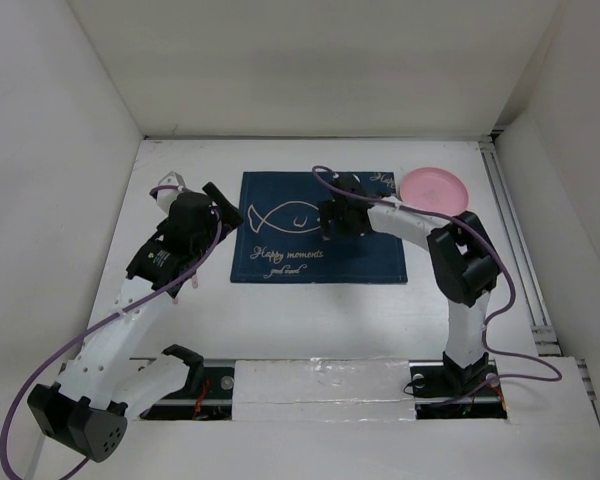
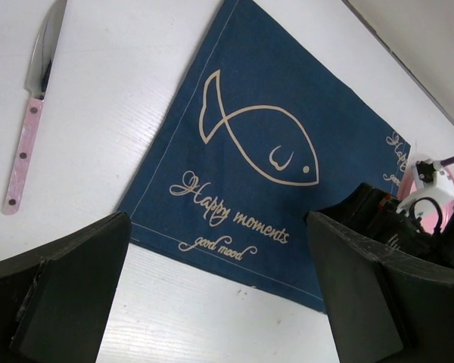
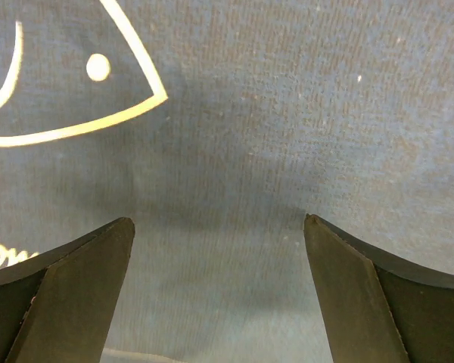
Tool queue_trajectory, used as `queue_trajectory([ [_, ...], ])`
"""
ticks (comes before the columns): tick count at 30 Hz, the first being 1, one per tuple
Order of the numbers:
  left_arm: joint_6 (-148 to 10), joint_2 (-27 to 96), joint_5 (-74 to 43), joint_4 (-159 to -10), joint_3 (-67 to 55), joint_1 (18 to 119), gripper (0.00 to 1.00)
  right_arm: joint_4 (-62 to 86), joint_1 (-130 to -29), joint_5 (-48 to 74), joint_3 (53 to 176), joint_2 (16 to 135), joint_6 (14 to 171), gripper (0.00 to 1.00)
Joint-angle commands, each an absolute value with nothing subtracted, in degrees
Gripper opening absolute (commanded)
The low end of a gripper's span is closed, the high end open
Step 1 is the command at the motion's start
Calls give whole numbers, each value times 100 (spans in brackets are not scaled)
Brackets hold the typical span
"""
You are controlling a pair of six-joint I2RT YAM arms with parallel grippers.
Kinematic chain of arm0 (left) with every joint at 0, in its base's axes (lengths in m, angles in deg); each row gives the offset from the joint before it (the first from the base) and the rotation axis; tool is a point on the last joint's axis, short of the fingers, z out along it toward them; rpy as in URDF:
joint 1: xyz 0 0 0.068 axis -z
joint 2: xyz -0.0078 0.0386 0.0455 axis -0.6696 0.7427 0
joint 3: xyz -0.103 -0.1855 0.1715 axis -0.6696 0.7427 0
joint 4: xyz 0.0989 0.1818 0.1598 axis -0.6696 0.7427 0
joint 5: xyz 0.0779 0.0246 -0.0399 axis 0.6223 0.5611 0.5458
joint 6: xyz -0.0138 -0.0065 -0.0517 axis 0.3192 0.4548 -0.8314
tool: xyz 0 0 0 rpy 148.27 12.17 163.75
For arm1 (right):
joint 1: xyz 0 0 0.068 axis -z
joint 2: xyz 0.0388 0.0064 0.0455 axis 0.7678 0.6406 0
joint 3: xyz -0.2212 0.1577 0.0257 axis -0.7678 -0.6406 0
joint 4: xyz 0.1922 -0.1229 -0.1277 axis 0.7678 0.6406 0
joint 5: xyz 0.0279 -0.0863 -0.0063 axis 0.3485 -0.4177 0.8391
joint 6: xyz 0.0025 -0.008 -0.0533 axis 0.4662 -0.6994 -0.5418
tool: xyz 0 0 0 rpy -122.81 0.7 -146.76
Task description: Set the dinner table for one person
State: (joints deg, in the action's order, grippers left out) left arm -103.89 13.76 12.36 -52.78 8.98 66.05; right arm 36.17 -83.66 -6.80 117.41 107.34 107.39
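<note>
Placemat (image 1: pixel 316 228) centred toward dinner table (image 1: pixel 310 320) far edge, base for setting. Right gripper (image 3: pixel 219 295) low over it, jaws spread, empty. Left gripper (image 2: pixel 219 302) likewise agape near knife (image 2: pixel 30 121), left edge. Plate (image 1: pixel 434 187) waits by far-right corner.

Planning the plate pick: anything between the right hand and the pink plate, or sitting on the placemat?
Nothing visible. The right hand is open, close above bare placemat cloth. The pink plate lies by the mat's far-right corner. No loose item shows between hand and plate, and the mat's visible surface carries nothing.
</note>
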Motion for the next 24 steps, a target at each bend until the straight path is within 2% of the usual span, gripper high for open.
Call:
queue_trajectory([
  [1, -10299, 1355, 1143, -5443, 910, 6629, 100, 4057, -8303, -538, 12463, 10428, 10491, 100],
  [9, -10299, 1249, 958, -5549, 1086, 6629, 100, 4558, -7741, -282, 13229, 10359, 9919, 100],
  [12, -10299, 1127, 844, -5619, 1304, 6629, 100, 4272, -7427, -625, 12583, 9615, 10173, 100],
  [18, -10299, 1162, 466, -6374, 1867, 6629, 100, 3865, -6160, 130, 12052, 9014, 10455, 100],
  [24, -10422, 2618, 333, -7007, 2150, 6629, 100, 4356, -5282, -660, 12473, 9065, 10726, 100],
])
